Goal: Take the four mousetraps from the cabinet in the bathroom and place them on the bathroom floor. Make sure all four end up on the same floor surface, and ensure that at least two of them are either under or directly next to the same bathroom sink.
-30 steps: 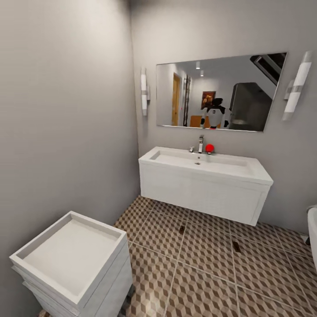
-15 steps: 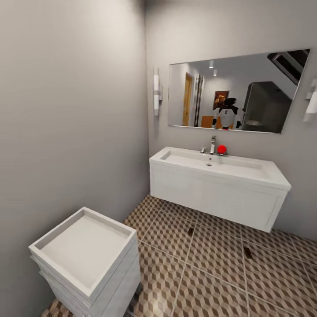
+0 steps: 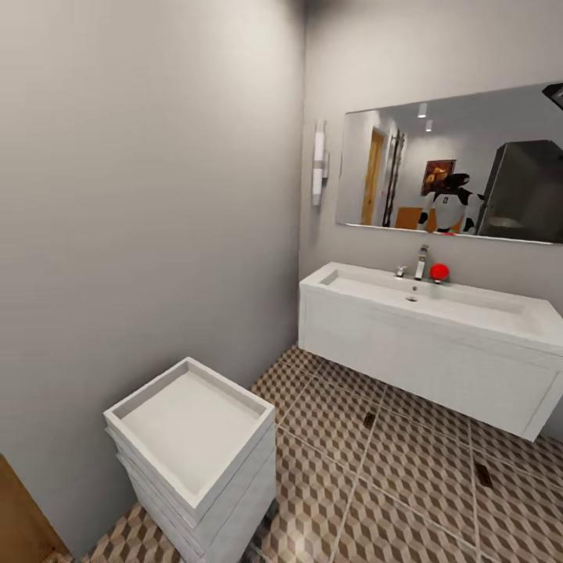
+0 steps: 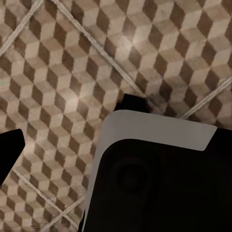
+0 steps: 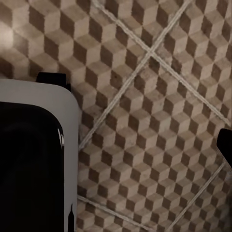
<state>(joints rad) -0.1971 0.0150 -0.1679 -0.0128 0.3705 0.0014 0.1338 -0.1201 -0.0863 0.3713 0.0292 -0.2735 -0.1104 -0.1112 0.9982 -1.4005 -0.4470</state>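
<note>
Two mousetraps lie on the bathroom floor in the head view, both small dark brown pieces. One mousetrap is just in front of the wall-hung white sink, and a second mousetrap lies further right, near the sink's front edge. The sink has a chrome faucet with a red ball beside it. In each wrist view a single dark fingertip pokes in over the cube-pattern tiles: the left fingertip and the right fingertip. Neither has anything visible on it.
A white drawer unit with a recessed tray top stands low against the left wall. An orange-brown wooden edge shows in the bottom left corner. A mirror above the sink reflects the robot. Its black and white base overhangs the tiles.
The head camera has swung left, so the sink, mirror and drawer unit have slid right in the picture and the wooden edge has come into view. Nothing in the room has moved.
</note>
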